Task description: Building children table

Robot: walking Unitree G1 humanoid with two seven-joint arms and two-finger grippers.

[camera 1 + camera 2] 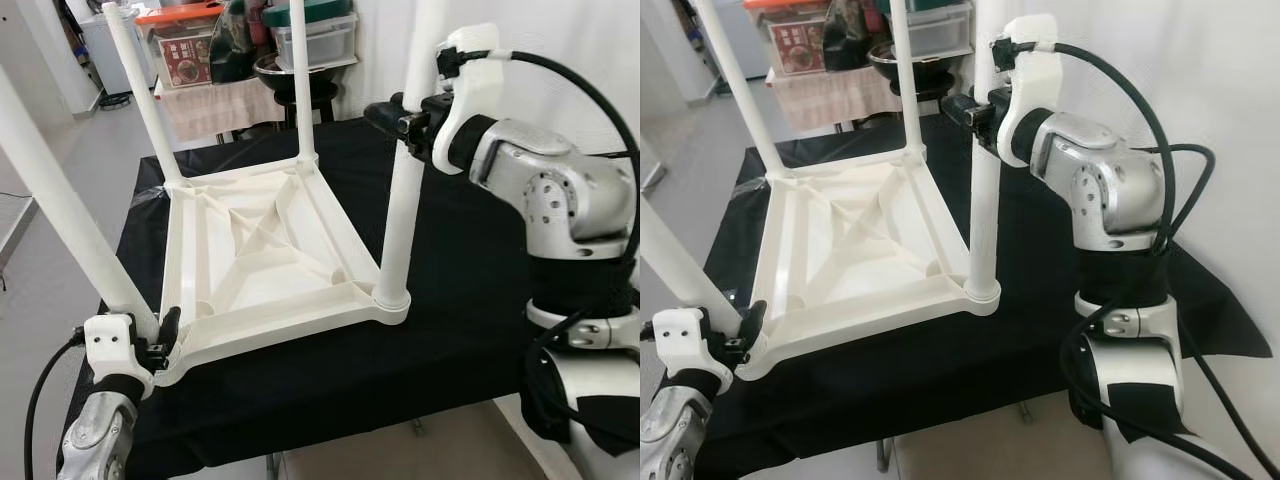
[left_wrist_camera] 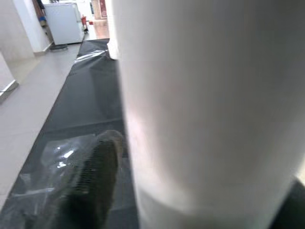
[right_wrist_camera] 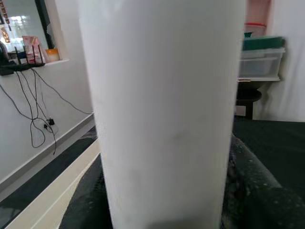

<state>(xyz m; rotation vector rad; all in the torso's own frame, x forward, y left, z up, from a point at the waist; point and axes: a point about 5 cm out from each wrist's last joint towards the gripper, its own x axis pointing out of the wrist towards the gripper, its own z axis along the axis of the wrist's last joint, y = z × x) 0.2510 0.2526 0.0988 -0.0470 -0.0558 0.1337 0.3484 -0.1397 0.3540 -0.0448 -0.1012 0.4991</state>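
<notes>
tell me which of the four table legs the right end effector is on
The near right leg, upright in the corner socket closest to the robot's right side. The right end effector grips it partway up; the left end effector is at the near left leg.

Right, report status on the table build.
Left gripper on near-left leg at its base; right gripper clamped on near-right leg. White children's table upside down on black cloth, four legs up. Nothing in the way.

My head stereo looks down at the upturned table, shared by both eyes; wrist cams sit pressed against its legs.
</notes>
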